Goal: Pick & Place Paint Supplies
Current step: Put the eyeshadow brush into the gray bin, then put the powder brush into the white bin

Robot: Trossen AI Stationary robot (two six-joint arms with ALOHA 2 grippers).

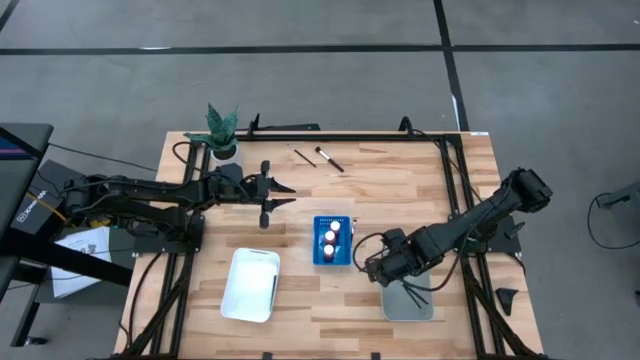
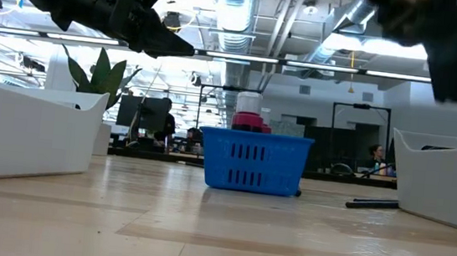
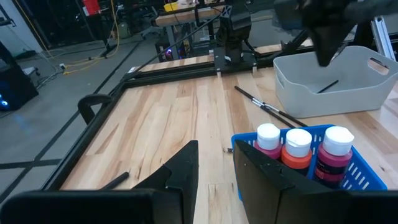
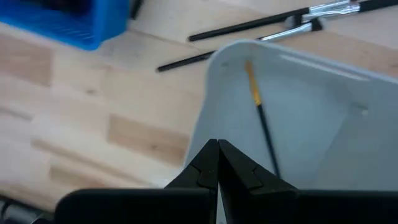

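Observation:
Three paint bottles (image 3: pixel 298 149), pink, orange and dark red, with white caps stand in the blue rack (image 1: pixel 332 241) at the table's middle. My left gripper (image 3: pixel 214 171) hovers open to the rack's left, pointing nearly level, with nothing between its fingers. My right gripper (image 4: pixel 217 163) is shut and empty, pointing down over the left rim of the grey tray (image 1: pixel 408 301). One brush (image 4: pixel 261 118) lies inside that tray. Two brushes (image 4: pixel 249 25) lie flat on the table between tray and rack. Two more brushes (image 1: pixel 318 156) lie near the far edge.
A white tray (image 1: pixel 250 285) sits at the near left. A potted plant (image 1: pixel 222 130) stands at the far left corner. A black frame rail (image 1: pixel 350 135) runs along the table's far and right sides. Bare wood lies between the rack and the far brushes.

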